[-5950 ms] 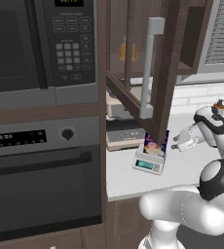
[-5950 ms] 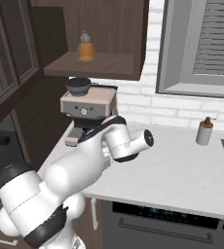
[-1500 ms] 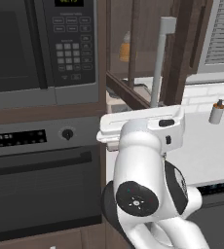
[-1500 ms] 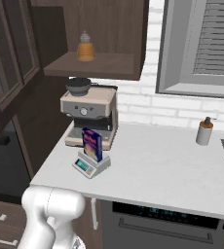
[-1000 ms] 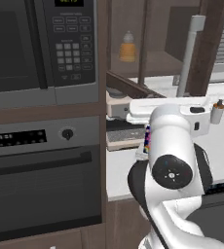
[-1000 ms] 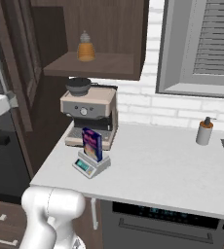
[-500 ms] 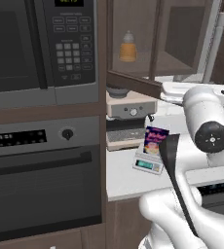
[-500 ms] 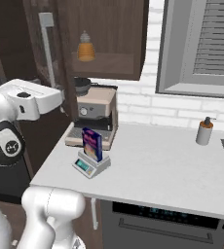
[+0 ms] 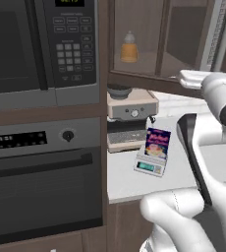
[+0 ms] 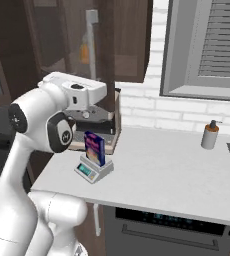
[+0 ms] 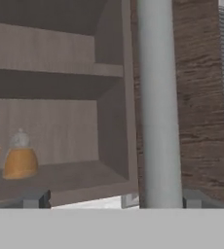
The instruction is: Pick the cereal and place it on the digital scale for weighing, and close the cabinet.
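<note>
Door has swung further shut since 0.5 s ago; cabinet (image 10: 114, 45) handle (image 11: 158, 102) stands vertical right ahead of the gripper (image 11: 113, 198), fingers (image 11: 36, 198) spread apart, cereal (image 9: 156, 143) on scale (image 9: 150, 165).

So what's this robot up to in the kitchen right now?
It is shutting a wall cupboard. The cereal box already stands upright on the digital scale on the counter, in front of the coffee machine. The arm is raised to the cabinet door, and in the hand view its gripper sits right up against the door's long silver handle. The door looks only partly closed, and the shelf with an orange bottle shows through its glass.
</note>
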Robot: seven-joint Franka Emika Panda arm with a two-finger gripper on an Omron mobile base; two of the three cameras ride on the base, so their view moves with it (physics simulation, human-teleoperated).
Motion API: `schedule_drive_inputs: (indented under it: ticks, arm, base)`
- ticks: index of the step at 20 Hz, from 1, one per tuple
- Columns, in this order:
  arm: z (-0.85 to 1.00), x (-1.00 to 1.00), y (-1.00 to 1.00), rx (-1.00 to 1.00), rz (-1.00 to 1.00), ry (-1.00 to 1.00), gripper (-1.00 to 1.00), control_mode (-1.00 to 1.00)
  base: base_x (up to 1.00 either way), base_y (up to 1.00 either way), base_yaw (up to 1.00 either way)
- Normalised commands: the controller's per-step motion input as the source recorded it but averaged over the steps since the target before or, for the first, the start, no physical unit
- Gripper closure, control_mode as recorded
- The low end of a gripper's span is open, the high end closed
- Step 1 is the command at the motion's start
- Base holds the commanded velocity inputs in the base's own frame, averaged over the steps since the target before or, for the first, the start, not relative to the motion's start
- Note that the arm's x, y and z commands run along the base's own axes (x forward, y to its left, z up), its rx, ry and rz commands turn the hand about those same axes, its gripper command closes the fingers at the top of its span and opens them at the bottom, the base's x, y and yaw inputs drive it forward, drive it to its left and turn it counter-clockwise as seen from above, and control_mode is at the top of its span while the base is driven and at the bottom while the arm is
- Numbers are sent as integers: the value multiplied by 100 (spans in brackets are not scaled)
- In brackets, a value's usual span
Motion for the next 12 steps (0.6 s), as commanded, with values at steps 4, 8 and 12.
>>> schedule_drive_inputs:
  ticks: [4,8,12]
  arm:
    - [0,100,-15,2,2,6,-100,-100]
    - [0,100,-1,0,0,9,-100,-100]
    - [0,100,0,0,0,10,-100,-100]
  base:
    - [0,0,0]
    - [0,0,0]
    - [0,0,0]
